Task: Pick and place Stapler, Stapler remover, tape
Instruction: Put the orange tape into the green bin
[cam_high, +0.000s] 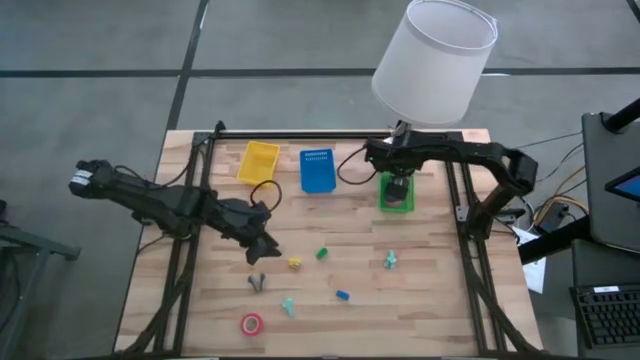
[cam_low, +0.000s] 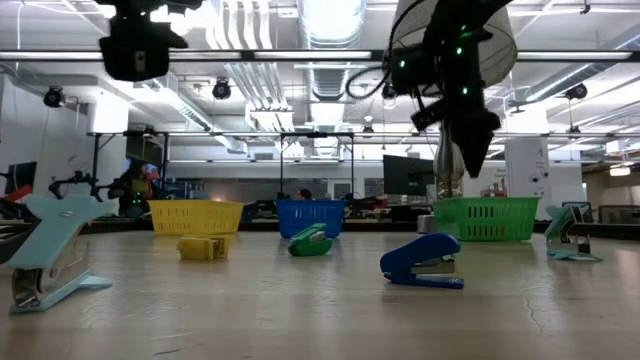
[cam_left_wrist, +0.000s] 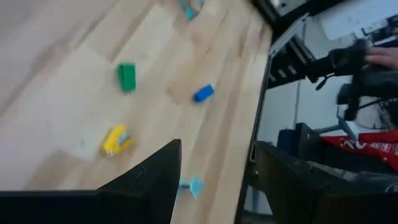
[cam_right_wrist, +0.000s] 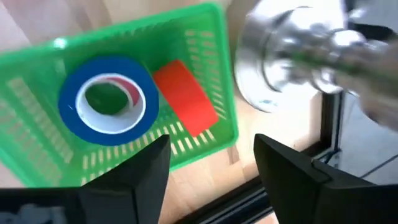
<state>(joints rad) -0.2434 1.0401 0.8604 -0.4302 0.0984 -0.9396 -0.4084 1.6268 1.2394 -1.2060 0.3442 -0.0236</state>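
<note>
Nearest the camera in the high view, at the bottom of the frame left of centre, one red tape roll (cam_high: 251, 323) lies flat on the surface (cam_high: 430, 300), well apart from any basket. Just above it sit a grey stapler remover (cam_high: 257, 282) and a teal stapler (cam_high: 289, 306), with the small yellow stapler (cam_high: 295, 263), green stapler (cam_high: 322, 254) and blue stapler (cam_high: 343, 296) scattered toward the centre.

Farther up, left of centre, the left gripper (cam_high: 262, 250) hangs over this clutter with its fingers spread wide and nothing between them.

At the far edge, in the upper part of the frame, stand the yellow basket (cam_high: 257, 162), the blue basket (cam_high: 317, 170) and the green basket (cam_high: 396, 195). The right gripper (cam_right_wrist: 211, 168) hovers directly above the green basket, its fingers apart and empty. Below it the blue tape roll (cam_right_wrist: 109, 101) lies flat in that basket, a red one (cam_right_wrist: 185, 96) tilted beside it.

The drop looks finished, so the right arm should probably rise straight up, clear of the basket rim and the lamp base (cam_right_wrist: 292, 59) close by, before it travels. For the remaining red roll, the left gripper is nearer; it would do best to come down square over the ring and close across its outer edge.
</note>
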